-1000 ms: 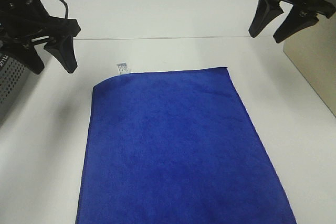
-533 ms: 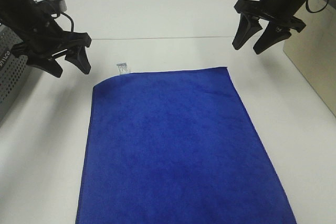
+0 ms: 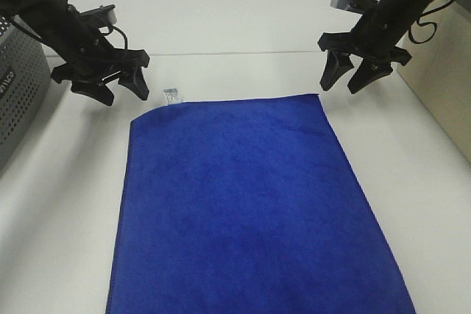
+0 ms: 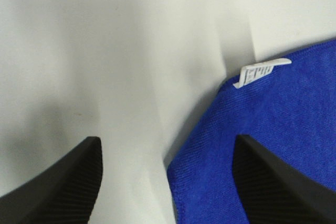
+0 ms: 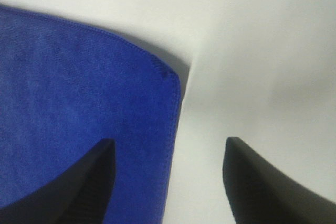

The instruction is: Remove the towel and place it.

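The royal-blue towel [image 3: 246,204] lies flat on the white table, running off the near edge of the exterior view. Its white tag [image 3: 172,95] sticks out at the far left corner. My left gripper [image 3: 119,93] is open and hovers just left of that corner; the left wrist view shows the tag [image 4: 261,71] and towel corner [image 4: 273,129] between the open fingers [image 4: 63,182]. My right gripper [image 3: 344,81] is open just above the far right corner; the right wrist view shows that corner [image 5: 163,74] between its fingers [image 5: 89,182].
A grey perforated box [image 3: 18,93] stands at the left edge. A beige panel [image 3: 441,86] stands at the right edge. A seam in the white table [image 3: 235,54] runs behind the towel.
Both arms have come down and inward toward the towel's far corners. The towel has not moved.
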You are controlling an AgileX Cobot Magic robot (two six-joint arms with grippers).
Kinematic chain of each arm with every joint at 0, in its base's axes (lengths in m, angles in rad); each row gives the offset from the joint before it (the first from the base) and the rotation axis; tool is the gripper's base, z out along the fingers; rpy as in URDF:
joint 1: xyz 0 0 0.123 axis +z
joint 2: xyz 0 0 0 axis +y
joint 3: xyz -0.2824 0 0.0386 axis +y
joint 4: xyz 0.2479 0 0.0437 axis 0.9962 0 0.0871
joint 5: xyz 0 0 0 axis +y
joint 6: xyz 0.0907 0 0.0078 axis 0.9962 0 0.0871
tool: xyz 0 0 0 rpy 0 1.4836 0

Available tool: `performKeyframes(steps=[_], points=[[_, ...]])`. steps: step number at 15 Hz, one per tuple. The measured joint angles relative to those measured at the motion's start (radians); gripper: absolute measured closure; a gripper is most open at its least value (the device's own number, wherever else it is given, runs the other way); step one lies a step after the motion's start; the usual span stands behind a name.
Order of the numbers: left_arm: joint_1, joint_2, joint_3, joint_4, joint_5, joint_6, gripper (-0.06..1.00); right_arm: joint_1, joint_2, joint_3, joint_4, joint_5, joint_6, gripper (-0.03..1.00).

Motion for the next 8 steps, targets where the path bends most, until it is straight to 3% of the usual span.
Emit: performKeyframes(steps=[8], points=[[0.0, 0.065, -0.008, -0.038, 0.001, -0.001, 0.29, 0.0, 0.084, -0.012, -0.022, -0.073, 0.0, 0.4]])
